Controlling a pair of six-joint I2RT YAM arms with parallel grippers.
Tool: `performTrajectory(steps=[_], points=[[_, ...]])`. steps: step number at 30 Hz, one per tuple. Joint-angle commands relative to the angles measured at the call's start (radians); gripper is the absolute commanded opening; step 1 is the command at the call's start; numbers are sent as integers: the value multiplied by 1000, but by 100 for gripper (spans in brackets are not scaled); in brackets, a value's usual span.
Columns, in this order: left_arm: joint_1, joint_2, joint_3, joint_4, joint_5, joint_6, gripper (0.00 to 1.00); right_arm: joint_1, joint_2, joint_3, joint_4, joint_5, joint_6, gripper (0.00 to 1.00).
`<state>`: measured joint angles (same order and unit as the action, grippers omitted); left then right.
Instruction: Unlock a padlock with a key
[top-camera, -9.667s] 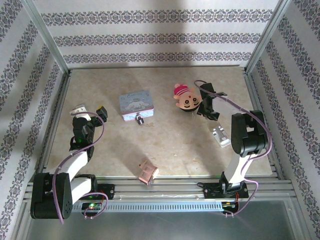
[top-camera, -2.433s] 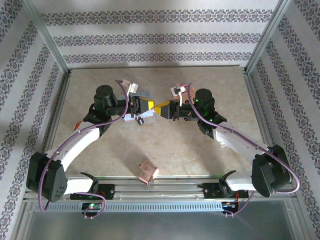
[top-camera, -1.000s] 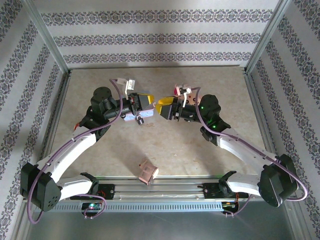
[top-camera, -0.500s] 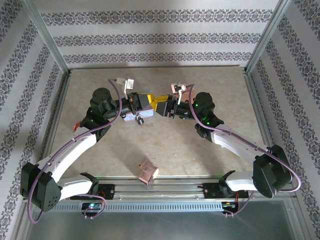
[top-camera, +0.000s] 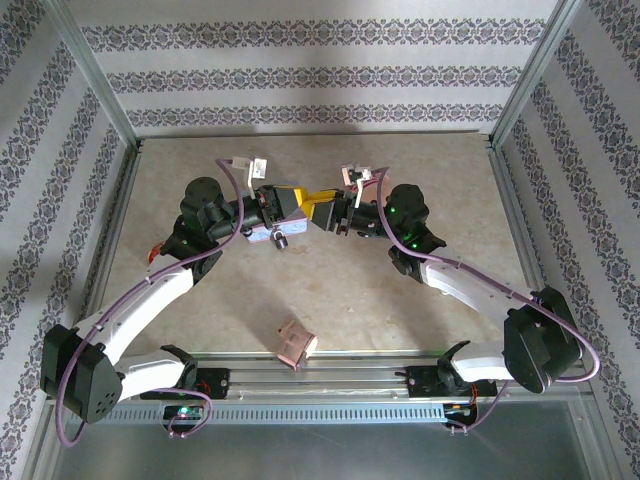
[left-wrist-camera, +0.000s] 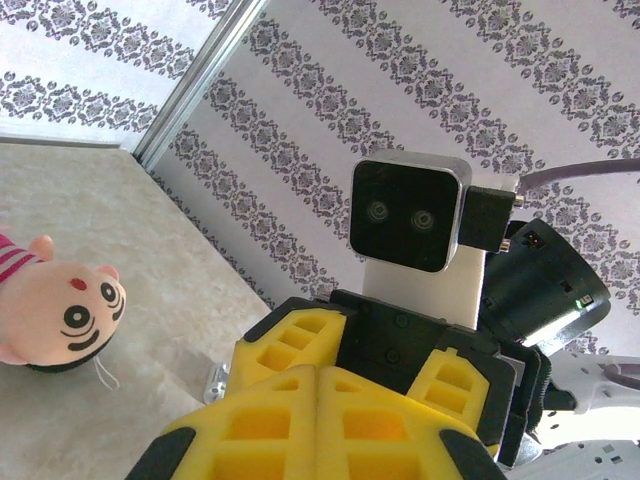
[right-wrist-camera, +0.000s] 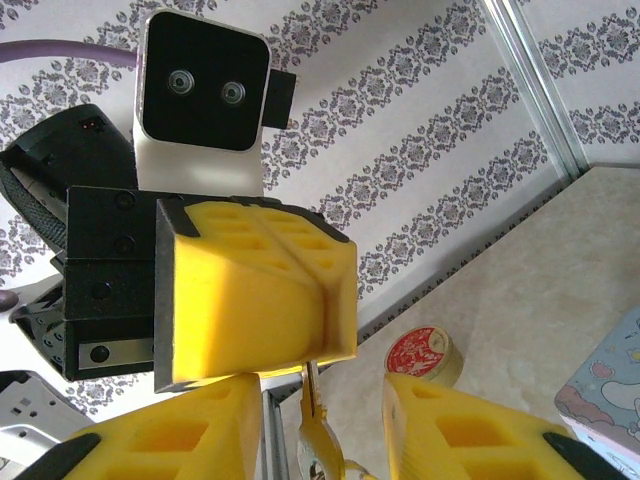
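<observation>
My left gripper (top-camera: 290, 203) is raised over the table's middle, shut on a silvery key (right-wrist-camera: 318, 420). In the right wrist view the key's blade runs up into the seam between its yellow fingers (right-wrist-camera: 250, 290) and the head hangs down. My right gripper (top-camera: 322, 211) faces it tip to tip and is open. Its fingers (right-wrist-camera: 190, 430) stand on either side of the key, apart from it. In the left wrist view my left gripper (left-wrist-camera: 318, 385) has its pads pressed together. The tiny dark padlock (top-camera: 281, 240) hangs on the front of the pale-blue tin (top-camera: 256, 232).
A pink pig toy (left-wrist-camera: 55, 315) lies behind the right arm. A round red-lidded tin (right-wrist-camera: 424, 356) sits by the left arm. A pinkish-copper boxy object (top-camera: 296, 343) rests near the front edge. A small silvery piece (left-wrist-camera: 215, 382) lies on the table. Patterned walls close in three sides.
The right gripper has moved left up to the left gripper's tips and its jaws have narrowed around the hanging key. The left gripper has closed and moved up and to the right.
</observation>
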<state>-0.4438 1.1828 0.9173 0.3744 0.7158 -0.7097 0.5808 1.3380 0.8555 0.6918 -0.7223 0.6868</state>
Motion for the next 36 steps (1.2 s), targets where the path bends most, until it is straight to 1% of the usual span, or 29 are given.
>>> performTrajectory(steps=[1, 12, 27, 34, 36], points=[[-4, -17, -10, 50, -21, -11, 0, 13, -7, 7, 49, -14, 10, 37], [1, -19, -22, 64, -58, -16, 0, 13, -2, 7, 49, -40, 17, 36], [12, -24, -45, 96, -82, -33, 0, 14, -10, -6, 49, -34, 19, 22], [14, -14, -58, 142, -94, -67, 0, 15, -7, -9, 49, -37, 26, 19], [16, -11, -61, 152, -99, -77, 0, 16, -7, -9, 73, -37, 28, 19]])
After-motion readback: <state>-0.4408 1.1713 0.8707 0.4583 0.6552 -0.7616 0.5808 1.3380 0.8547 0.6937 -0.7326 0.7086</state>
